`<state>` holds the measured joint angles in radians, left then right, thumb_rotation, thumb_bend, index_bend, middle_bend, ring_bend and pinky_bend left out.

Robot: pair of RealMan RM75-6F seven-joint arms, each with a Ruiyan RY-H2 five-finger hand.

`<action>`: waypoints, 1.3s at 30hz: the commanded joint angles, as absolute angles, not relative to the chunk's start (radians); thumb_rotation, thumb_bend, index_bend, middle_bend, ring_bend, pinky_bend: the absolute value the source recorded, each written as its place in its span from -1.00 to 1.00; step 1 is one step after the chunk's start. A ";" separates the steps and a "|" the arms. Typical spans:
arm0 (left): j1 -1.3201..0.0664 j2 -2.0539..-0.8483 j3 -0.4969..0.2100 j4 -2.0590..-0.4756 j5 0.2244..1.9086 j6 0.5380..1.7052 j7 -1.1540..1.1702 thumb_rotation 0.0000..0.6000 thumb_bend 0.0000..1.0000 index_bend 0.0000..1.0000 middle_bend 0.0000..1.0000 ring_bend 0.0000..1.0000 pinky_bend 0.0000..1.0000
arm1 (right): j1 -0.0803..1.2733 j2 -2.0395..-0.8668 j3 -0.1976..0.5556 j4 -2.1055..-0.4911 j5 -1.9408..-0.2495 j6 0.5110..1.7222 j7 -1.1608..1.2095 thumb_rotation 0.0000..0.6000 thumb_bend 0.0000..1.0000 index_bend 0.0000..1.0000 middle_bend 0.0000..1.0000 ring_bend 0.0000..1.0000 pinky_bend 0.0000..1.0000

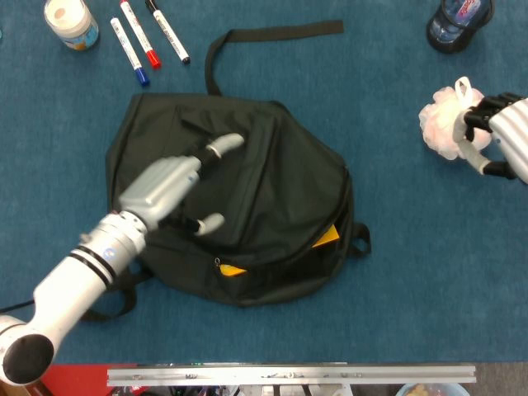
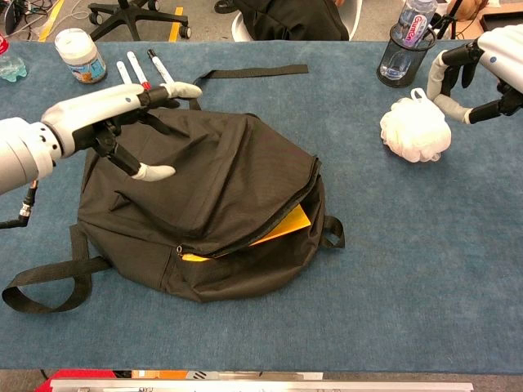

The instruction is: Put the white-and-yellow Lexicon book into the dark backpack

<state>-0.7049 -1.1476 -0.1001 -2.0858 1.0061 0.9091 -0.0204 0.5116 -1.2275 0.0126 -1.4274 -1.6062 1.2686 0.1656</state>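
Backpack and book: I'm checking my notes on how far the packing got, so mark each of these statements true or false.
1. The book lies fully outside the backpack. False: only yellow slivers show in the zipper opening.
2. The left hand holds nothing, fingers spread over the backpack. True.
3. The right hand grips the water bottle. False: it is open beside the white puff, and the bottle stands apart.
4. Three markers lie on the table beyond the backpack. True.
5. The backpack's zipper is fully closed. False: it gapes along the near edge.
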 commanded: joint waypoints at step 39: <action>-0.273 -1.222 -0.098 -1.506 1.207 1.375 -0.244 1.00 -0.47 -1.00 -0.93 -1.00 -0.63 | 0.254 -1.107 0.023 -1.567 -1.449 1.375 -0.006 1.00 -0.19 -0.33 -0.24 -0.46 -0.18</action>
